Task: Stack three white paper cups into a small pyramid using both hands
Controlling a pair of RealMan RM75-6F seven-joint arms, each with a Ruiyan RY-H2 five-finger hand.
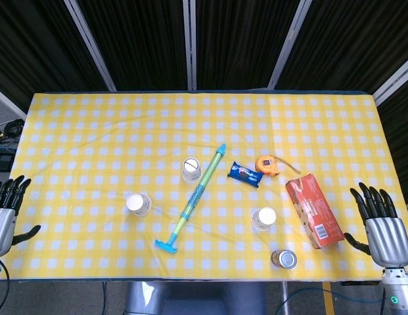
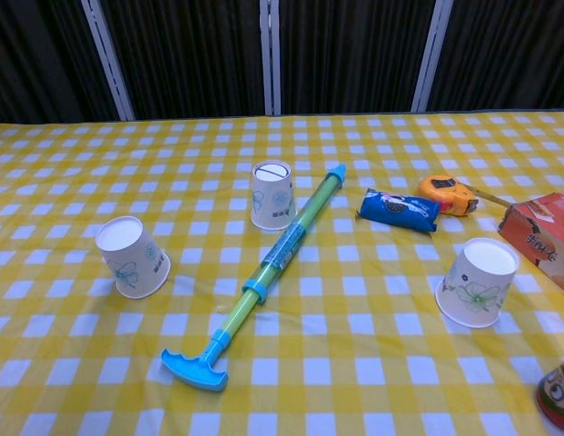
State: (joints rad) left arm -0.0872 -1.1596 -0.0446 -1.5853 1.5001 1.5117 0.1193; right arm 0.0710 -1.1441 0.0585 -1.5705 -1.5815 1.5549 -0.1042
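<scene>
- Three white paper cups are sitting mouth-down and well apart on the yellow checked surface point(image 1: 92, 125): the left cup point(image 1: 138, 204) near the left side, the far cup point(image 1: 192, 170) toward the middle, and the right cup point(image 1: 263, 218) nearer the right.
- Nothing is being stacked yet; by my judgement the task is only starting, with no two cups side by side to form a base.
- Both hands are hanging at the near corners, holding nothing: the left hand point(image 1: 6, 213) is showing its fingers spread, and the right hand point(image 1: 382, 226) is likewise spread wide, each well apart from any cup.
- Next, I judge, each hand is needing to reach in for its nearest cup and bring the two together as a base, leaving the third for the top.
- Lying between the left cup and the right cup, the blue-green water pump toy point(image 1: 192, 199) is crossing the middle diagonally, so the base probably wants a spot beside it.
- Only the head view is showing the hands and the whole red box point(image 1: 313, 210) and tin can point(image 1: 284, 258).
- From the chest view, the cups' printed sides are showing plainly, as are the blue snack packet point(image 2: 398, 208) and orange tape measure point(image 2: 450, 193); the hands are falling outside it.
</scene>
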